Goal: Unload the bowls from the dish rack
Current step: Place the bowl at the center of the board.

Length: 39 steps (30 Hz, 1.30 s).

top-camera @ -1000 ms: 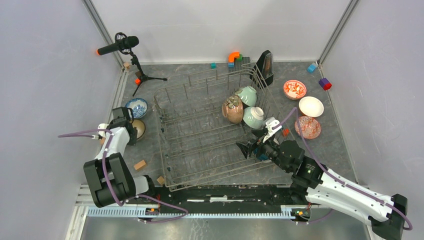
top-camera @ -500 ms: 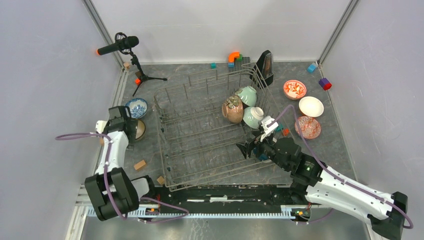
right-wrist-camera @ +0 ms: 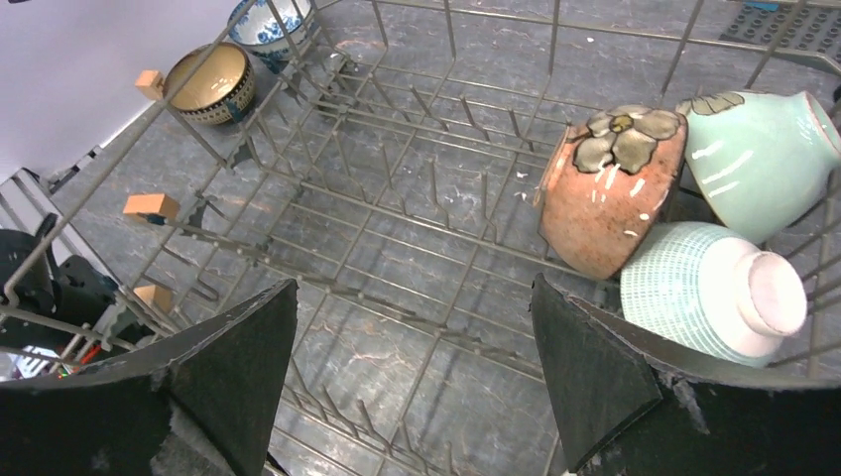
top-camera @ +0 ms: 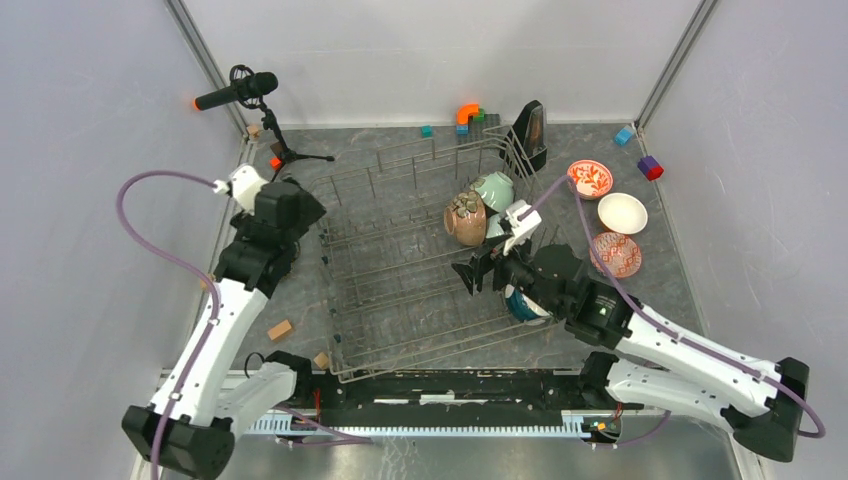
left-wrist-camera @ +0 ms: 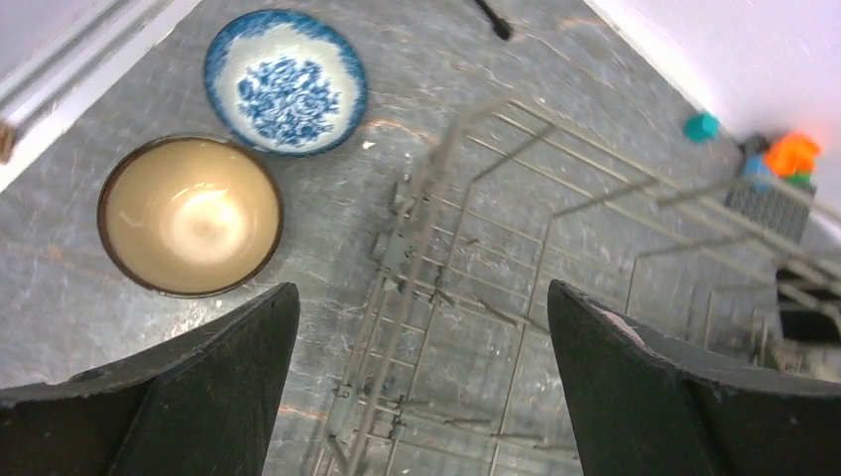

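A grey table point(top-camera: 680, 300) is viewed from above, with the dish rack point(top-camera: 400, 300) set at its middle and two robot arms reaching in from the near edge.

A change is noted at the left edge of the table. The left gripper point(left-wrist-camera: 421, 290), which was low beside the tan bowl point(left-wrist-camera: 190, 215) a second ago with its jaws nearly closed, is now lifted and spread wide, with nothing held. The tan bowl is left upright on the table, just beside the blue-white bowl point(left-wrist-camera: 286, 79), and both are outside the rack's left side. That bowl is judged to be delivered, and the left arm is freed for another.

The right gripper point(right-wrist-camera: 414, 288) has been carried further into the rack, away from the near edge and slightly to the left. Its jaws are held wide apart and nothing is gripped. A reach for one of the remaining bowls is judged to be under way.

Four bowls are still kept in the rack, three of them crowded on their sides in its far right corner:
- a pink bowl point(right-wrist-camera: 610, 188) painted with a flower
- a mint green bowl point(right-wrist-camera: 764, 159) pressed against it
- a teal bowl point(right-wrist-camera: 714, 288) with a white base, nearest the gripper

The other bowl, blue and white, is seen in the rack's near right part.

Near the right edge of the table three more are set upright: a red-floral bowl point(top-camera: 589, 179), a plain white bowl point(top-camera: 622, 213) and a red-lattice bowl point(top-camera: 615, 254)
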Tool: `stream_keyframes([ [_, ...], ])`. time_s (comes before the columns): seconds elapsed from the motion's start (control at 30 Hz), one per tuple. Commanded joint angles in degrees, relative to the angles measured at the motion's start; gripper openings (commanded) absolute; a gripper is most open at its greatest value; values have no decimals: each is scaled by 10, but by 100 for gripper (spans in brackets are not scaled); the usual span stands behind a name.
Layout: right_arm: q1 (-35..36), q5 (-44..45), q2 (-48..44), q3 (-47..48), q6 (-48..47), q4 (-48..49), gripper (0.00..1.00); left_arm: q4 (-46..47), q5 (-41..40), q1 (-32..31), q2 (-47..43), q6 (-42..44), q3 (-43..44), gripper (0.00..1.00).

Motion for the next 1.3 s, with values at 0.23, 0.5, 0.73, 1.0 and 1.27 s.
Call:
stream_keyframes([
  [0.23, -1, 62, 89, 57, 57, 20, 91, 76, 24, -146, -92, 179, -13, 100],
  [0.5, -2, 211, 108, 58, 17, -14, 90, 82, 179, -160, -76, 211, -40, 100],
  [0.73, -42, 262, 124, 89, -19, -73, 91, 52, 156, -182, 6, 222, -21, 94],
  [1.0, -144, 93, 156, 91, -36, 23, 85, 18, 114, -197, 16, 210, -38, 93],
  [1.27, -181, 43, 235, 116, -9, 109, 84, 31, 35, -202, -66, 222, -73, 93],
])
